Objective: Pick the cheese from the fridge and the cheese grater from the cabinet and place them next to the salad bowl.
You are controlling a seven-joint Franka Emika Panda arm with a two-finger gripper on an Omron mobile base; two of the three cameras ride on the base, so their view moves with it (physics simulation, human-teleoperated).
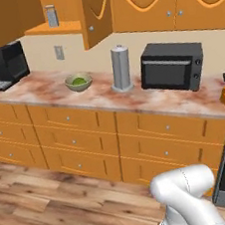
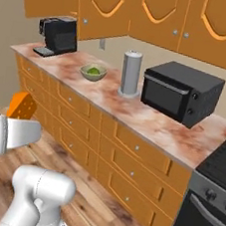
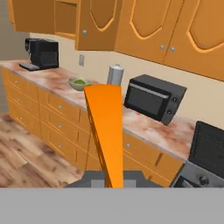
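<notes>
We have the cheese [image 3: 106, 131] clenched between the jaws of our gripper [image 3: 114, 183], its stiff, light wedge rising straight out ahead of them, best pinched on its flat faces since waxy sides may slip.

Glossy white arm [image 1: 188, 195] with rounded, bulbous segments.

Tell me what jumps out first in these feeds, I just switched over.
The orange cheese wedge stands big in the middle of the hand view, held in the shut gripper. Across the floor runs a marble counter with the olive salad bowl beside a tall grey cylinder and a black microwave. Up left, the cabinet door hangs open with the cheese grater on its shelf.
</notes>
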